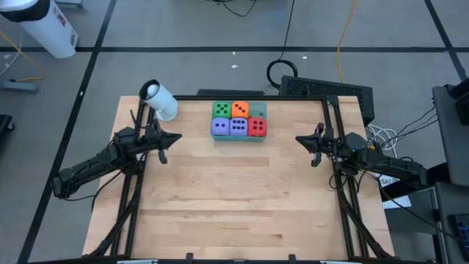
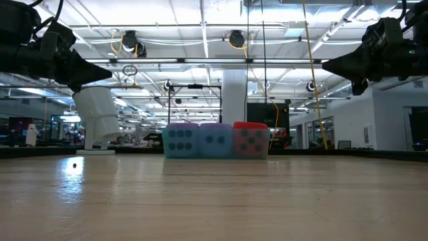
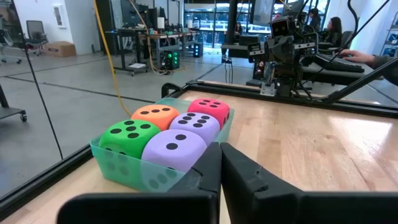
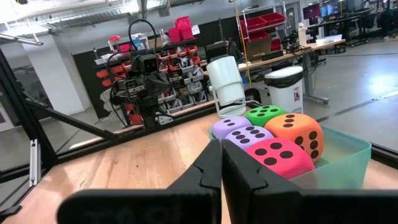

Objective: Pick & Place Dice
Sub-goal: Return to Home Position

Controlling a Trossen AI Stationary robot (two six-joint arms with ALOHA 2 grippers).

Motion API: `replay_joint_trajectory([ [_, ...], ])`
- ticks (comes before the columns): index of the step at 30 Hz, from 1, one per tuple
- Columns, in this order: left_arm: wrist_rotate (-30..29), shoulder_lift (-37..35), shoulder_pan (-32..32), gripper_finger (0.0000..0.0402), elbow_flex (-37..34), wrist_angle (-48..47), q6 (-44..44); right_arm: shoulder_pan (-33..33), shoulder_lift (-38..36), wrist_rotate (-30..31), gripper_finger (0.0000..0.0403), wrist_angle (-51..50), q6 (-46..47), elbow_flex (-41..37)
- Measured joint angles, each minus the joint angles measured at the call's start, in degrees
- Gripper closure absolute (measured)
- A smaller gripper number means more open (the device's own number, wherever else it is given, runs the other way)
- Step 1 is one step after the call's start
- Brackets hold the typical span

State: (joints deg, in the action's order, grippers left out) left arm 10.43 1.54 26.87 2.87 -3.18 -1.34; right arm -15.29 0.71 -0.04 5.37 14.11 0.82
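Five dice (image 1: 239,126), between left gripper (image 1: 178,137), right gripper (image 1: 297,139)

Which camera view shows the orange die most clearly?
The right wrist view: the orange die is near and shows its top and one side. The left wrist view shows only its top. The high view shows its top, small, in the green tray. The low view hides it behind other dice.
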Motion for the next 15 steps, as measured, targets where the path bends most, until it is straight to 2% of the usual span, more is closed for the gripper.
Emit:
replay_joint_trajectory([
  [6, 0.00, 0.00, 0.01, 0.0374, -0.02, 0.00, 0.00, 0.00, 0.00, 0.01, 0.0403, 0.00, 0.00, 0.00],
  [15, -0.01, 0.00, 0.01, 0.0392, 0.00, 0.00, 0.00, 0.00, 0.00, -0.01, 0.0403, 0.00, 0.00, -0.02],
])
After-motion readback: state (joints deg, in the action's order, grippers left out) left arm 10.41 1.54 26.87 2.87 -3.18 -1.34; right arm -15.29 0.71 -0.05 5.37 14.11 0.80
